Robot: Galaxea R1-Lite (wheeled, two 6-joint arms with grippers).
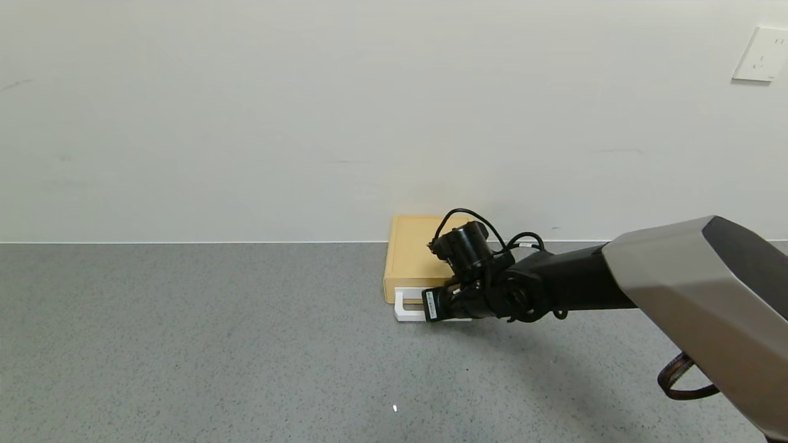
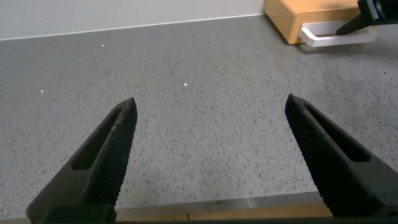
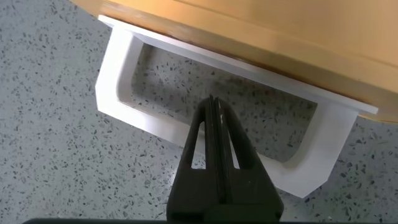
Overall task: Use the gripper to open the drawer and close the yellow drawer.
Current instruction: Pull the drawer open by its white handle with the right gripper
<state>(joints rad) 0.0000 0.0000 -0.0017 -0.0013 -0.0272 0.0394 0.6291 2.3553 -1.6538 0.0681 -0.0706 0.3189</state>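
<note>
The mustard-yellow drawer box (image 1: pixel 411 252) sits on the grey counter against the wall, its white loop handle (image 1: pixel 405 312) facing me. My right gripper (image 1: pixel 438 309) is at the handle. In the right wrist view its fingers are shut together, empty, with the tip (image 3: pixel 213 102) pointing into the opening of the handle loop (image 3: pixel 134 115), over the loop's front bar. The tray looks pushed in, or nearly so, under the yellow box (image 3: pixel 280 31). My left gripper (image 2: pixel 211 109) is open and empty above bare counter, far from the drawer (image 2: pixel 289 18).
A white wall runs right behind the drawer, with a socket (image 1: pixel 760 55) at the upper right. The grey speckled counter (image 1: pixel 215 344) stretches wide to the left and front. Its front edge shows in the left wrist view (image 2: pixel 217 208).
</note>
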